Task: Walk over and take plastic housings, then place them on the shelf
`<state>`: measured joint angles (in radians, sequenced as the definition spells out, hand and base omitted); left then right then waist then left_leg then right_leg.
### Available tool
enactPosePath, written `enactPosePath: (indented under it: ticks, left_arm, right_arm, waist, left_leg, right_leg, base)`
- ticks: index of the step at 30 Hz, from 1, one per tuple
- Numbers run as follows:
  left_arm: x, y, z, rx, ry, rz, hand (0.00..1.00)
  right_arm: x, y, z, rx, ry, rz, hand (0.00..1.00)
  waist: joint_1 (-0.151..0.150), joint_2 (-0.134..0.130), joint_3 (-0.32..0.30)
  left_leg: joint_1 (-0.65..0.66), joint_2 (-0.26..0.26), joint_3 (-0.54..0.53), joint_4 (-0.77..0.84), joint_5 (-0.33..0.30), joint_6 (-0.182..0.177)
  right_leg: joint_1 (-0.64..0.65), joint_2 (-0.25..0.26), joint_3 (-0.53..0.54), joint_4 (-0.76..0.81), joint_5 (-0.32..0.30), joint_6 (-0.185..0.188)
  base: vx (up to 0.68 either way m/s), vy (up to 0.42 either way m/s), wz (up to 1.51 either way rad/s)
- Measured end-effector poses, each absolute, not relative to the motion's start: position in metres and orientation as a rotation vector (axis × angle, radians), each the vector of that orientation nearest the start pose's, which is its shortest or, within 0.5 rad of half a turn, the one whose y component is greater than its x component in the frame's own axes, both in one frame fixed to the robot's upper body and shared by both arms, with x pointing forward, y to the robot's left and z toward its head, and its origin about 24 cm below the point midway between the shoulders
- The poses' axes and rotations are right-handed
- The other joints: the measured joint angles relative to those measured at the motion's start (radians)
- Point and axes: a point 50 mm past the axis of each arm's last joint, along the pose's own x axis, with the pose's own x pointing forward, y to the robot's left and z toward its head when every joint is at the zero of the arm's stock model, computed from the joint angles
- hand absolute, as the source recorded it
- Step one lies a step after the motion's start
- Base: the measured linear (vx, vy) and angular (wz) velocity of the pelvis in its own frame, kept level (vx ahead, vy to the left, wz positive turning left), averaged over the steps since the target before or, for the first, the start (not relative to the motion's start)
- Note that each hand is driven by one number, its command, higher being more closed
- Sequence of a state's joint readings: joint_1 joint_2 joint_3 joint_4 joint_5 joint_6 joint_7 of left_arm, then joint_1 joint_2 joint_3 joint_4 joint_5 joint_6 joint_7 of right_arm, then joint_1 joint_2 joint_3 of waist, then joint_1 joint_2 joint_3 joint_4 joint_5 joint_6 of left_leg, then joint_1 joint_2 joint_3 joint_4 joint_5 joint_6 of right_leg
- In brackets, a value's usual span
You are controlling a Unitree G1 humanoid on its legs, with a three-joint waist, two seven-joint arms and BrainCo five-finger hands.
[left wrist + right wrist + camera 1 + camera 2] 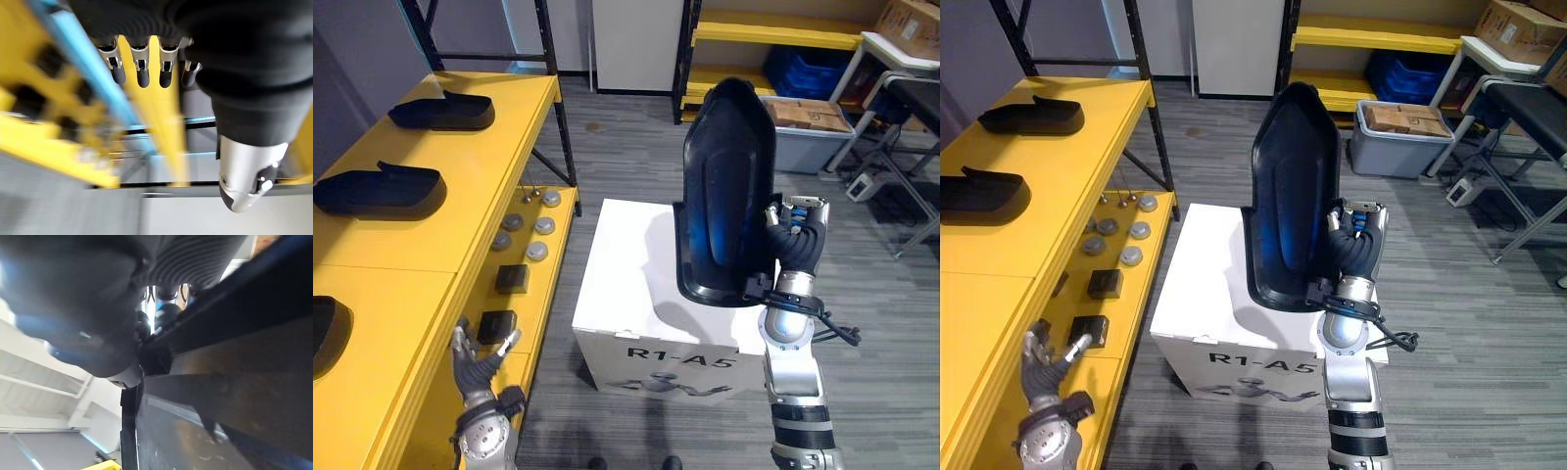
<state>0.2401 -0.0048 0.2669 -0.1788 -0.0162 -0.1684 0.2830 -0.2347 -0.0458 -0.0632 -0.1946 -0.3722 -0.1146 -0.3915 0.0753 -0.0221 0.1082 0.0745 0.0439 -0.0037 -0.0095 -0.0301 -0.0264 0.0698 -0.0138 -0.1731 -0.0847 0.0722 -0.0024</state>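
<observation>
In right hand [795,238], plastic housing [724,186], long axis vertical

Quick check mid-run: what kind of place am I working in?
Probably a warehouse or workshop storeroom: yellow steel shelving holds black plastic housings, a grey bin of cartons stands on the floor, and the right robot hand holds another housing.

A warehouse-like workshop: yellow shelving [489,166], a blue crate [808,73] and cardboard boxes [911,24].
</observation>
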Motion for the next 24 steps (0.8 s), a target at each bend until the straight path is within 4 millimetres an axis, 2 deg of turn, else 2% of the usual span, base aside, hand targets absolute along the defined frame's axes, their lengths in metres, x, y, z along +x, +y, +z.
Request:
enactPosePath:
  ticks: [3,6,12,18,24]
  left_arm:
    - [0.197,0.226,0.082,0.036,-0.292,0.538,0.0]
    - [0.207,0.209,0.099,0.016,-0.386,0.449,0.0]
    - [0.225,0.17,0.117,-0.238,-0.463,0.18,0.0]
    - [0.239,0.136,0.131,-0.372,-0.497,-0.013,0.0]
    - [0.246,0.122,0.132,-0.441,-0.474,-0.081,0.0]
  right_arm:
    - [0.268,-0.158,0.169,-0.294,-0.652,-0.392,1.0]
    - [0.263,-0.145,0.177,-0.282,-0.71,-0.331,1.0]
    - [0.259,-0.116,0.191,-0.287,-0.811,-0.175,1.0]
    - [0.256,-0.09,0.202,-0.274,-0.878,-0.056,1.0]
    - [0.252,-0.075,0.2,-0.278,-0.884,0.023,1.0]
  waist:
    - [-0.001,0.001,-0.006]
    - [-0.007,0.002,-0.018]
    - [-0.01,0.004,-0.035]
    - [-0.011,0.004,-0.038]
    - [-0.012,0.006,-0.048]
  left_leg:
    - [0.003,0.0,-0.001,0.001,0.0,0.0]
    - [0.007,0.0,-0.001,0.001,0.0,0.0]
    - [0.017,0.0,0.0,0.0,0.0,0.0]
    - [0.017,0.001,0.001,0.0,0.0,0.0]
    - [0.016,0.0,0.004,-0.003,0.001,0.001]
  right_leg:
    - [0.003,0.0,-0.001,0.0,0.0,0.0]
    - [0.008,0.001,-0.002,0.0,0.0,0.0]
    - [0.017,0.003,-0.002,-0.002,0.003,-0.003]
    - [0.016,0.007,-0.002,-0.002,0.004,-0.005]
    - [0.012,0.007,0.0,-0.002,0.004,-0.005]
  base:
    - [0.0,0.0,0.0]
    - [-0.01,0.004,0.01]
    - [0.0,0.002,-0.01]
    - [0.0,0.0,0.0]
    - [0.0,0.0,0.0]
